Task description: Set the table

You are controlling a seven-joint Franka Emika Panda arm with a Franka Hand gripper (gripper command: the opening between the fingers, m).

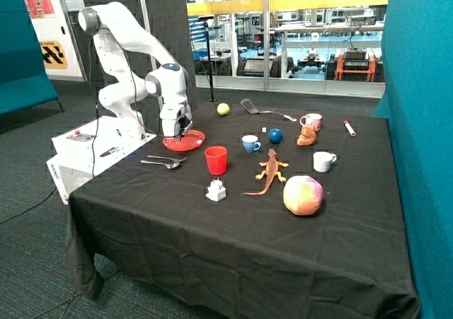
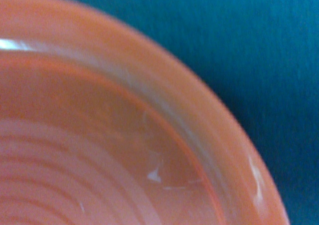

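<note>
A red plate (image 1: 185, 142) lies on the black tablecloth (image 1: 233, 241) near the table's edge closest to the robot base. My gripper (image 1: 181, 131) is down at the plate, right over its near rim. The wrist view is filled by the plate's rim and ridged inside (image 2: 124, 135), with cloth (image 2: 239, 45) beyond it. A spoon and a fork (image 1: 164, 162) lie side by side in front of the plate. A red cup (image 1: 216, 160) stands upright next to them.
A blue cup (image 1: 250, 143), blue ball (image 1: 275, 135), white cup (image 1: 323, 161), pink mug (image 1: 311, 122), orange toy lizard (image 1: 270, 170), large pastel ball (image 1: 303, 194), yellow ball (image 1: 223, 109), spatula (image 1: 249, 106) and small white object (image 1: 216, 190) are spread over the table.
</note>
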